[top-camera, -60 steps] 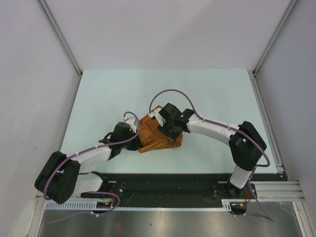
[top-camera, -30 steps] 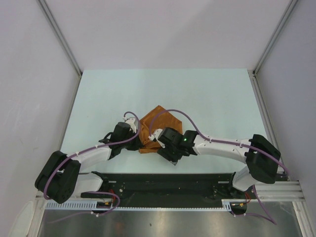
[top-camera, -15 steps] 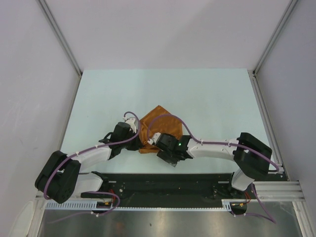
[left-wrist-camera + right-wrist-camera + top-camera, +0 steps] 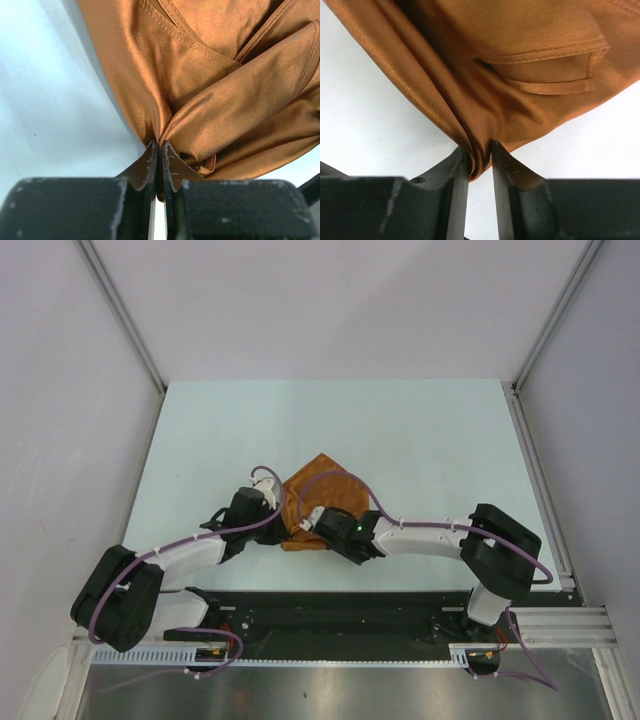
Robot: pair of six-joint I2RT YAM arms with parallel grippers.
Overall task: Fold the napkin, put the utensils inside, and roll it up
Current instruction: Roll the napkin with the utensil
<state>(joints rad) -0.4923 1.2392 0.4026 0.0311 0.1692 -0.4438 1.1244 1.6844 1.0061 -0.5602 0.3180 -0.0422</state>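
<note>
Since the left gripper [image 4: 160, 150] and right gripper [image 4: 480, 156] each pinch a fold at the napkin's [image 4: 316, 480] near edge, they seem set to spread or fold it.

Pale green table [image 4: 430, 440]; white walls [image 4: 330, 310] behind, both sides; aluminium rail [image 4: 560, 623] at near right edge.

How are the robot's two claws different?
The left gripper is squeezed almost fully shut on a thin fold of the napkin; the right gripper has a wider gap, stuffed with a thicker bunch. The left bites the napkin's left side, the right its near edge. Both hold the same cloth.
</note>
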